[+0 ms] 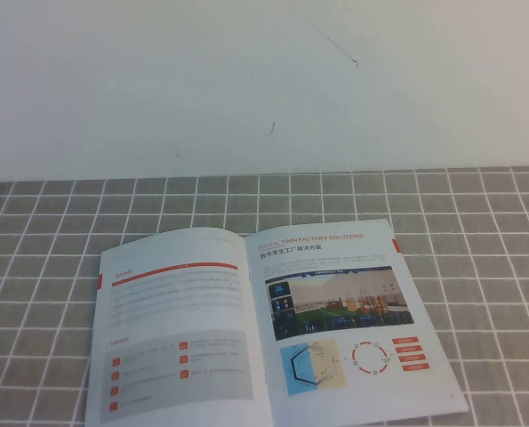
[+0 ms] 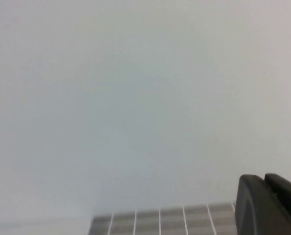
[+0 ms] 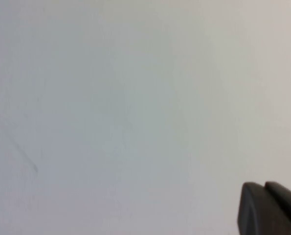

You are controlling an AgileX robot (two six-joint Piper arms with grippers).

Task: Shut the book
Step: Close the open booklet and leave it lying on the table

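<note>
Left gripper (image 2: 270, 205): facing a white surface (image 2: 135, 98), checked cloth (image 2: 160, 220) edge ahead of it; open or closed, cannot tell.
Right gripper (image 3: 270, 208): facing the white surface; state likewise unclear.
Book (image 1: 264, 325): open flat on the cloth, touched by neither gripper.

Book (image 1: 264, 325) lies open & flat on grey grid-patterned tbl cloth (image 1: 486, 222), scuffed white wall (image 1: 202, 80) behind.
</note>
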